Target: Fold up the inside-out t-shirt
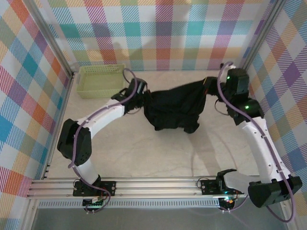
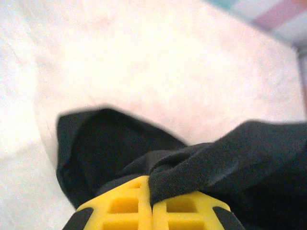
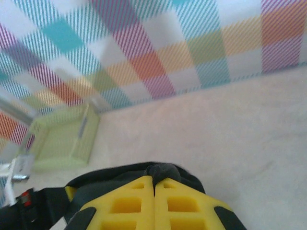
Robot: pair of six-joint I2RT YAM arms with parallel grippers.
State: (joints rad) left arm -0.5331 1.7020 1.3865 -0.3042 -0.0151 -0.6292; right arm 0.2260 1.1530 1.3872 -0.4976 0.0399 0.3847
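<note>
Now my left gripper [image 1: 139, 97] and right gripper [image 1: 209, 89] each pinch an end of the black t-shirt [image 1: 175, 109], possibly its hem, so next I stretch it flat.

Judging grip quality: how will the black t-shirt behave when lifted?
Likely floppy: the t-shirt droops in folds between the left gripper and right gripper. Probably light, since two small pinches hold it. Unlikely to slip, as cloth bunches in both shut grips.

The t-shirt [image 1: 175, 108] is soft, matt black cloth. The basket [image 1: 100, 80] is pale green lattice plastic. The left gripper [image 2: 151, 194] is matt yellow moulded plastic. The table [image 1: 144, 153] looks pale and matt, and its front rail [image 1: 153, 184] is brushed metal.
</note>
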